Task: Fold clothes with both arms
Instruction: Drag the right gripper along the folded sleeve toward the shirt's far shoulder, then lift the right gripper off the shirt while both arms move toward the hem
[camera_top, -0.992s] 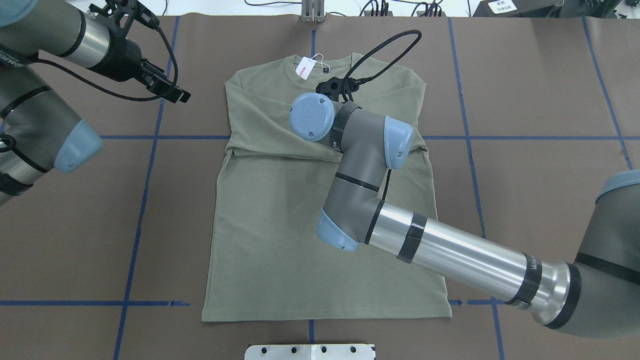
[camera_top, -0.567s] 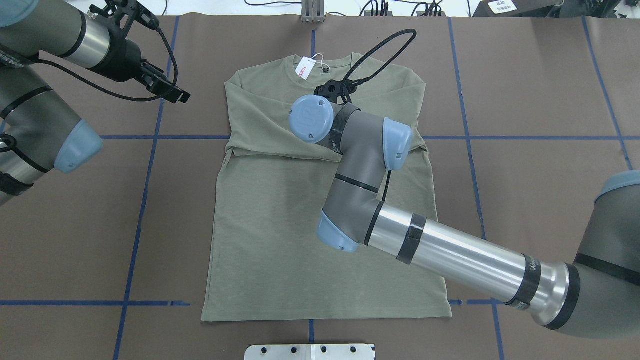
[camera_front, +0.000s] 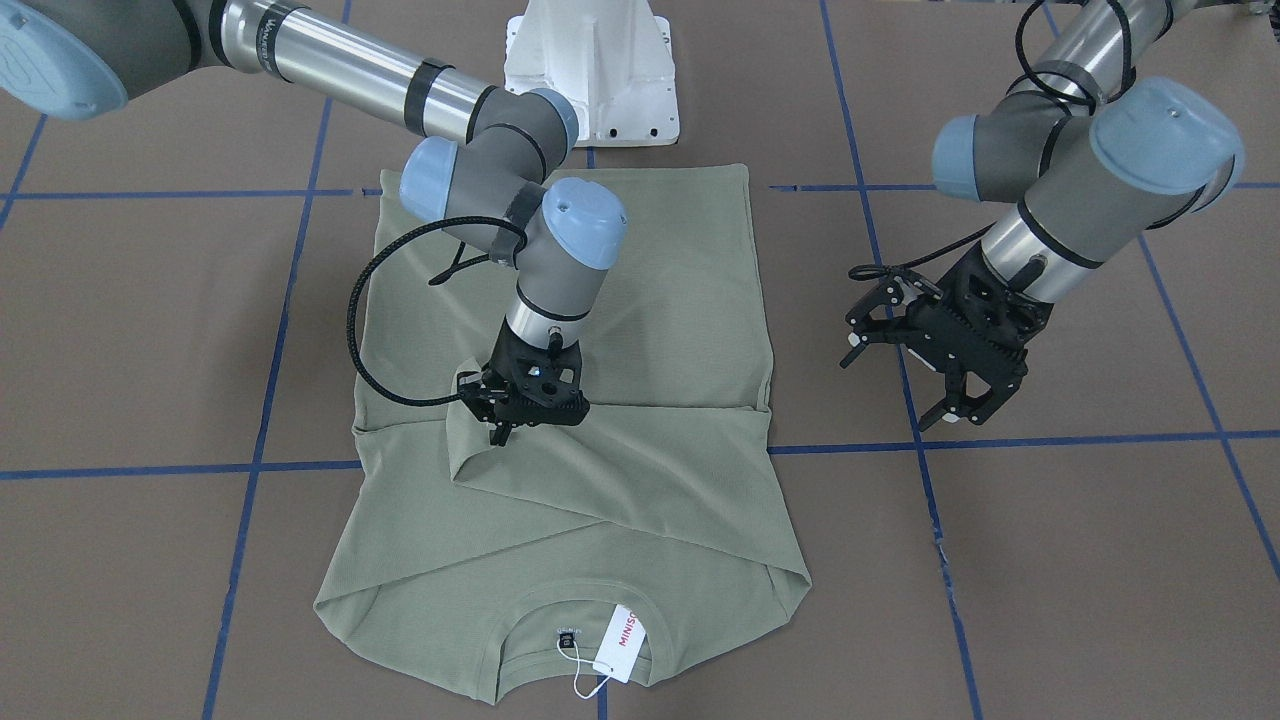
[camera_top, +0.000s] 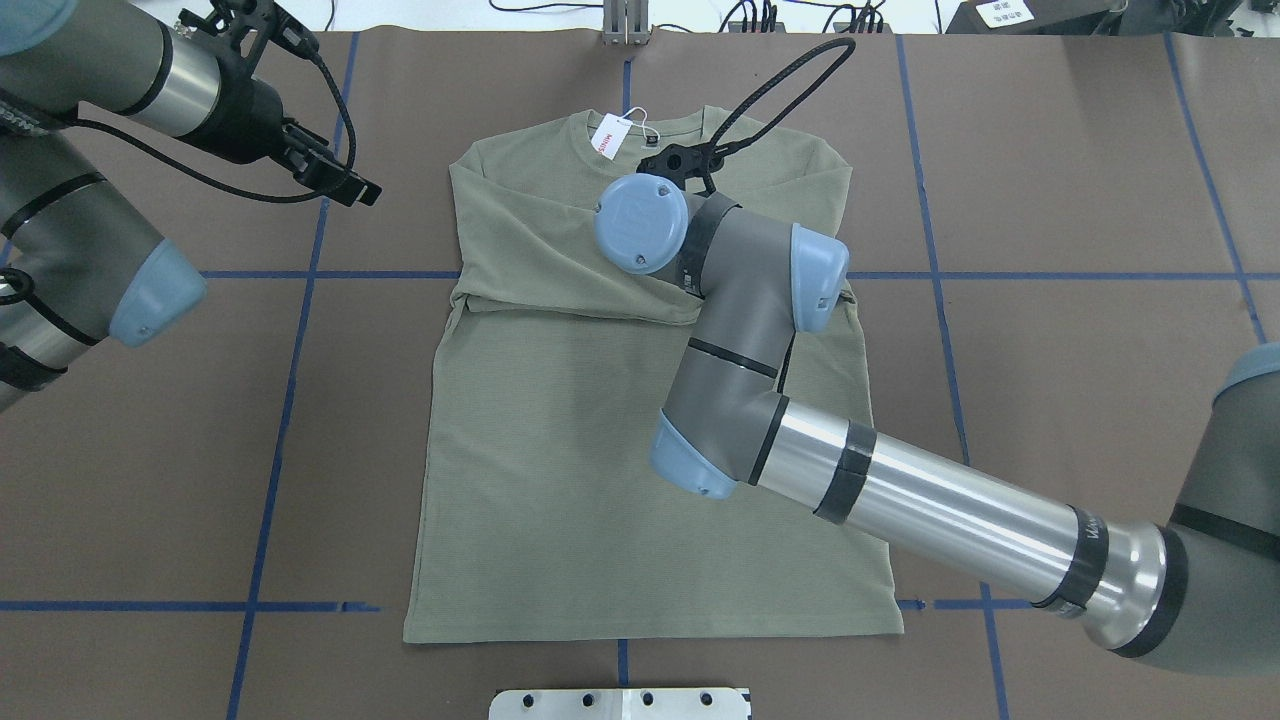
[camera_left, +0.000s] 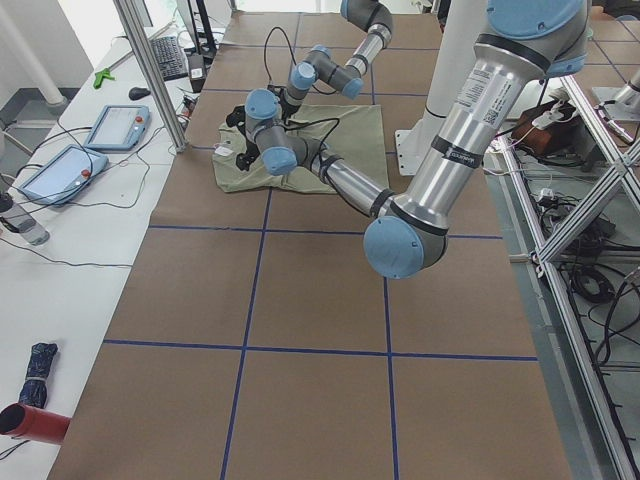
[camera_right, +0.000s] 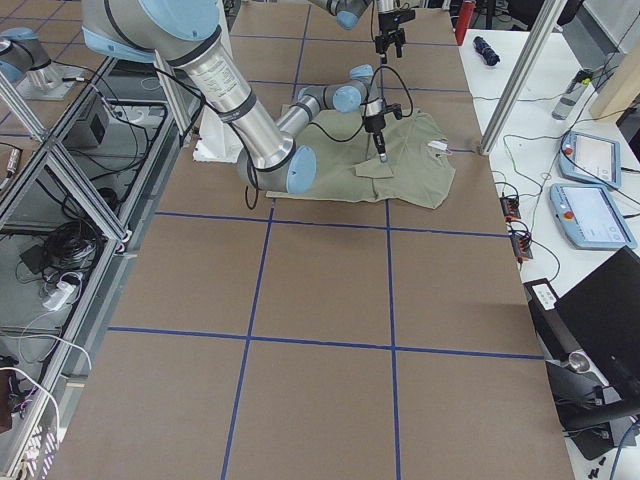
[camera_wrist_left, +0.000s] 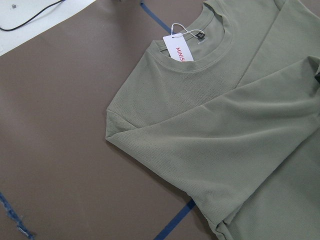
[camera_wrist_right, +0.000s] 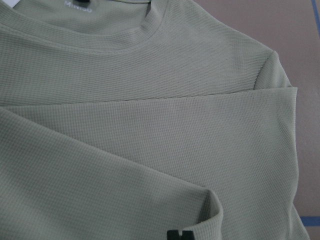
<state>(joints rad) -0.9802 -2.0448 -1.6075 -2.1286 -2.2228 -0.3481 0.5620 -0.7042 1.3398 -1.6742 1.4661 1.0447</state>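
Observation:
The olive-green shirt (camera_top: 540, 450) lies flat on the brown table, collar and white hang tag (camera_top: 607, 137) at the far side. Both sleeves are folded across the chest. My right arm reaches over the shirt, and its wrist hides the gripper from overhead. From the front, the right gripper (camera_front: 497, 432) points down, shut on the cuff of the top sleeve (camera_front: 470, 440). The right wrist view shows that cuff (camera_wrist_right: 210, 205) curled up at the fingertips. My left gripper (camera_front: 965, 410) hangs open above bare table beside the shirt's shoulder, holding nothing.
The white pedestal base (camera_front: 590, 70) stands just past the shirt's hem. A metal plate (camera_top: 620, 703) sits at the table's far edge. Blue tape lines (camera_top: 290, 400) grid the brown cover. Teach pendants (camera_left: 115, 125) lie on a side bench.
The right arm's wrist and elbow have shifted to the right and slightly toward the collar, its cable loop swinging with it. The left arm and the shirt's body have not moved.

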